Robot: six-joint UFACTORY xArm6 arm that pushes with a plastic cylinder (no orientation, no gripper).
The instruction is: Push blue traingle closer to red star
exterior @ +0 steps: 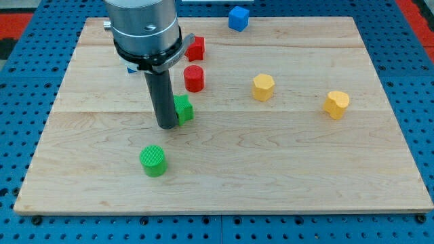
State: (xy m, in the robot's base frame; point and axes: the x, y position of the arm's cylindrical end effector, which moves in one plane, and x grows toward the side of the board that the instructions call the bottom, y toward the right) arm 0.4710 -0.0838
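my tip (pixel 167 126) is down on the board, touching the left side of a green block (pixel 184 108). the blue triangle (pixel 131 68) is almost hidden behind my arm, far left; the red star (pixel 196 48) is just right. it looks light and hard, so i should push a flat side.

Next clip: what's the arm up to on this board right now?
My tip rests on the wooden board, right beside a green block. The blue triangle is almost hidden behind the arm's housing, and the red star peeks out at the housing's right. The push toward the star doesn't look underway from this spot.
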